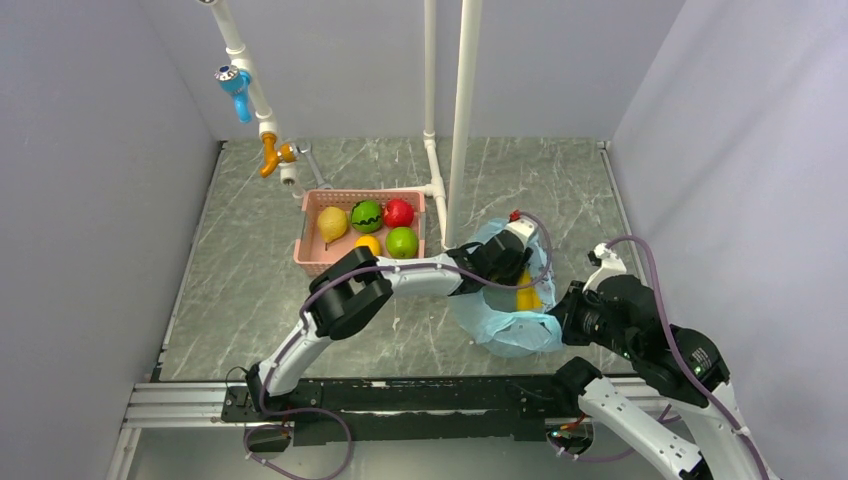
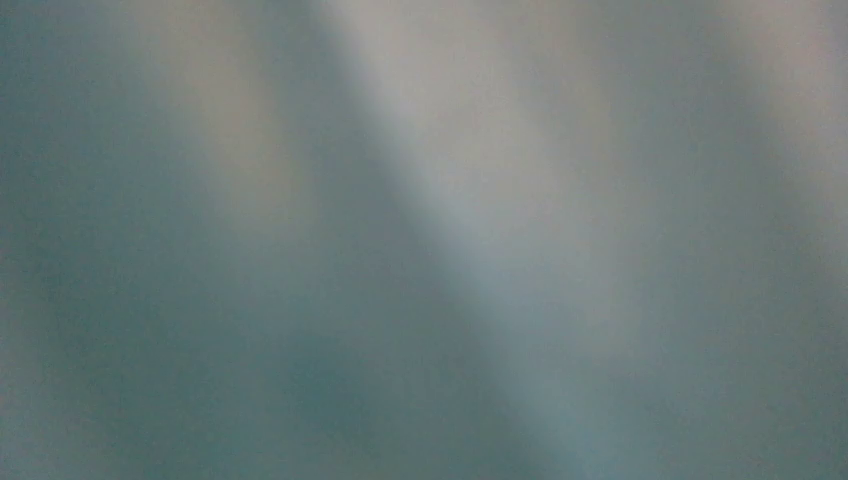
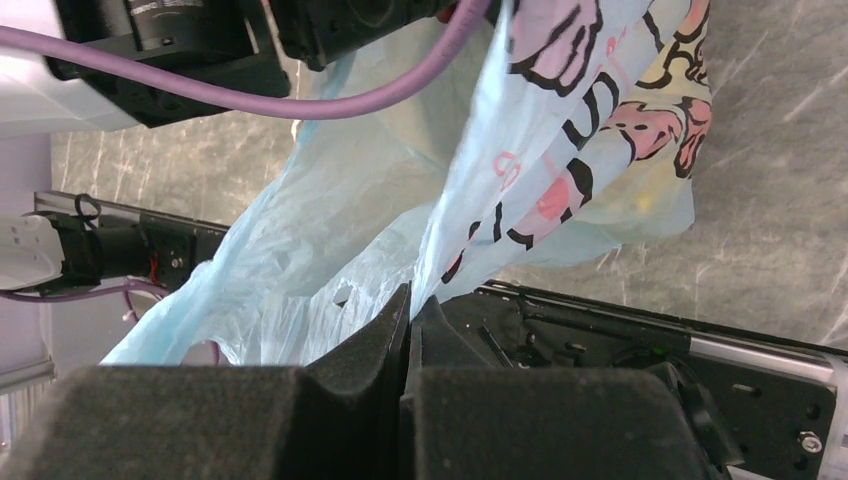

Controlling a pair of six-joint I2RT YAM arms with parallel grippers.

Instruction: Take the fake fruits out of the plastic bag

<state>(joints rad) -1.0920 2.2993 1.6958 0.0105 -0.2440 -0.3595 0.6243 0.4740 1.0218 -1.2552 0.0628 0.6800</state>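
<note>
pinching the plastic bag (image 3: 300, 250) rim, right claw (image 3: 410, 325) is clamped tight; left claw (image 1: 508, 270) sits inside by the yellow bananas (image 1: 527, 295), its spread unreadable. snagging film there could tug the rim free.

We see the plastic bag (image 1: 505, 330) as thin, crinkled, translucent pale-blue film printed with pink and black cartoon figures, and the yellow bananas (image 1: 527, 297) inside it look like smooth moulded plastic. At ten o'clock from it we find the pink basket (image 1: 372, 194) of lattice plastic, and the pear (image 1: 332, 224), watermelon (image 1: 366, 215), red apple (image 1: 398, 212), green apple (image 1: 402, 242) and orange (image 1: 368, 245) in it are all glossy and smooth. We read the table (image 1: 250, 290) as a matt grey marble-look sheet with pale veins, the rail (image 1: 180, 405) at its six o'clock edge as bare silvery metal, and the pads (image 3: 350, 380) of the right gripper (image 3: 410, 325) as matt black foam.
</note>
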